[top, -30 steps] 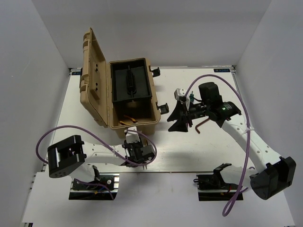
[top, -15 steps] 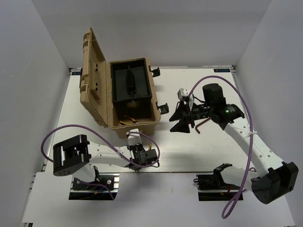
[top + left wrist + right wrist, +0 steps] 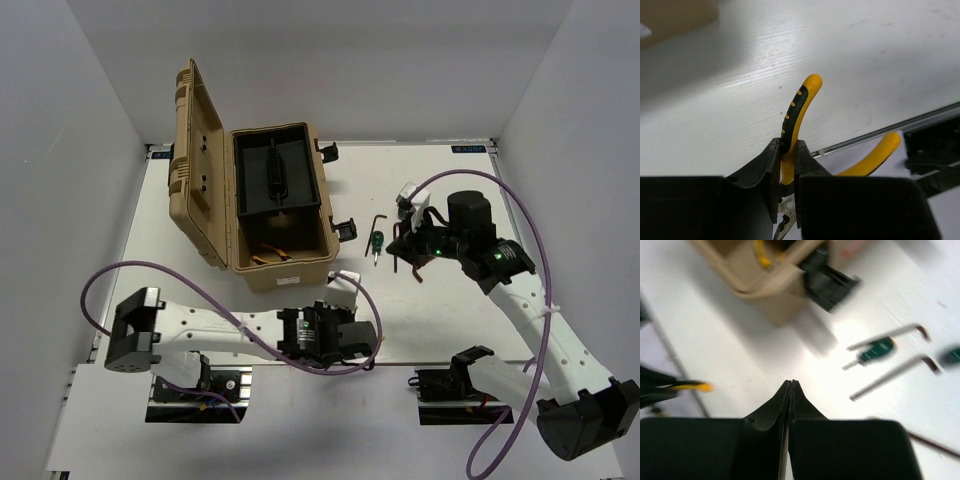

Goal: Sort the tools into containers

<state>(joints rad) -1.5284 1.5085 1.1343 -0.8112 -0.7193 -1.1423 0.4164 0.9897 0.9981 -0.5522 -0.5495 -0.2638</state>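
A white, wood-grained worktop (image 3: 440, 310) spreads beneath the right claw (image 3: 791, 385). Plain white walls (image 3: 350, 70) rise beyond the claw and on both sides of it. Even light, soft shadows.

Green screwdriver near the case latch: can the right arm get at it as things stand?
Probably yes. The screwdriver lies in the open with nothing over it, and the right pincer is close by, shut and empty; it would need opening first.

Tool case (image 3: 290, 268) rear-left on counter (image 3: 440, 320); screwdriver (image 3: 375, 242) right of it, hex key (image 3: 379, 217) behind screwdriver; pliers (image 3: 799, 107) held up in left gripper
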